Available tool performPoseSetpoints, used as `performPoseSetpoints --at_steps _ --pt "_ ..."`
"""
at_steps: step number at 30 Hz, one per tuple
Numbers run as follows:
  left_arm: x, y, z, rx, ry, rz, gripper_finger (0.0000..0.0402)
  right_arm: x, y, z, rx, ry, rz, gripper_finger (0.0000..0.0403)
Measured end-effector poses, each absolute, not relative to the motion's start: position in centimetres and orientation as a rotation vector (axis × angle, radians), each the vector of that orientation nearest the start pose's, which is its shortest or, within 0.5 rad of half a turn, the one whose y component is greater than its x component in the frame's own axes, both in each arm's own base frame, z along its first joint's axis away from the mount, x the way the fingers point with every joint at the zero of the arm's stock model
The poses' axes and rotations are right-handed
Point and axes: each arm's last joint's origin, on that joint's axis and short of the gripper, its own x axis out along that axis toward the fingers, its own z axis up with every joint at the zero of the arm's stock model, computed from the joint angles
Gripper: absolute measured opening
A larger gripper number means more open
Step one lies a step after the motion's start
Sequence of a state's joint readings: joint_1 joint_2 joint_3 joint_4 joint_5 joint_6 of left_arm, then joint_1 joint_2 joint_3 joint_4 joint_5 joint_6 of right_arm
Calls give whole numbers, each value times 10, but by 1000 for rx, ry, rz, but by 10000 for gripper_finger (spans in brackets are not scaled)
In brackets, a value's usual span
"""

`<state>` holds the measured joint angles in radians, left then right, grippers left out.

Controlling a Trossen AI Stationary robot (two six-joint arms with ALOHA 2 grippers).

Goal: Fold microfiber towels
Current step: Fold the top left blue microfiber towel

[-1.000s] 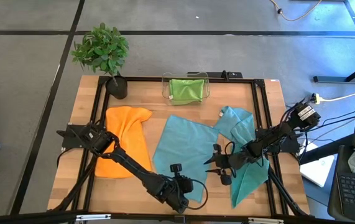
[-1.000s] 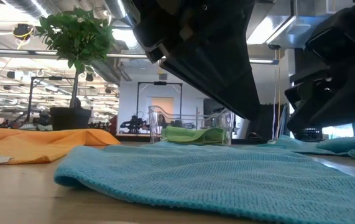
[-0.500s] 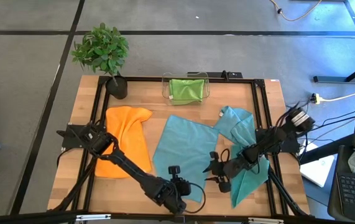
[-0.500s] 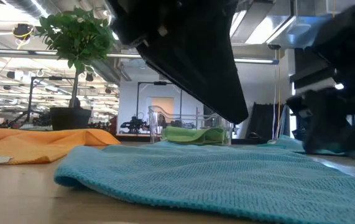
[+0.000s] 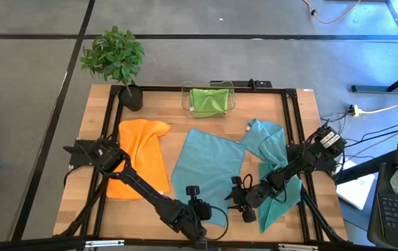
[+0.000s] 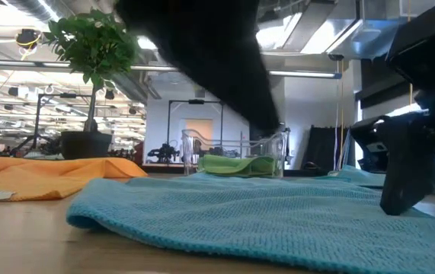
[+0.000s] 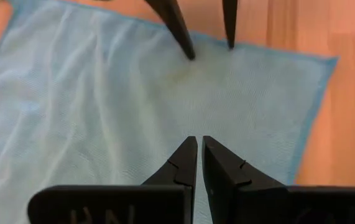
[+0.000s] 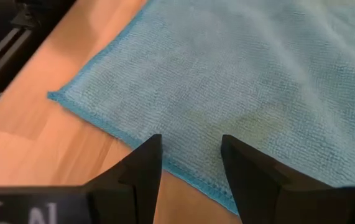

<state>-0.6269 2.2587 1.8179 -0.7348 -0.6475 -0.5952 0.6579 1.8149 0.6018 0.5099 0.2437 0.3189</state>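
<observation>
Teal towel (image 5: 209, 171) flat; left gripper (image 7: 199, 163) closed, right gripper (image 8: 189, 163) open above its near edge; high view adds orange towel (image 5: 141, 157).

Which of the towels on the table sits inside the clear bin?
The lime green towel, folded inside the clear bin at the table's far edge. The orange towel and both teal towels lie on the bare wood.

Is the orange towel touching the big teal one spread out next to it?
Apart. The high view shows a strip of bare wooden table between the orange towel and the spread teal towel along their whole facing edges.
</observation>
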Motion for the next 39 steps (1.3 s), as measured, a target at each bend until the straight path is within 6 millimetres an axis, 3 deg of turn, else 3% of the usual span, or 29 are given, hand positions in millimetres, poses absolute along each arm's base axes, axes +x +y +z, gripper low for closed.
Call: performPoseSetpoints --at_steps 5,15,25,35,39 --pt "385 -268 188 216 808 364 18 241 177 88 2 699 276 170" --pt "382 -268 187 267 801 393 18 246 181 96 36 591 307 170" --pt "378 -270 185 231 851 360 18 235 172 83 -49 799 236 170" --pt "372 -270 180 189 1013 258 18 211 154 110 -94 982 199 170" --pt "371 -273 180 168 1020 242 22 205 148 122 -109 967 159 170"
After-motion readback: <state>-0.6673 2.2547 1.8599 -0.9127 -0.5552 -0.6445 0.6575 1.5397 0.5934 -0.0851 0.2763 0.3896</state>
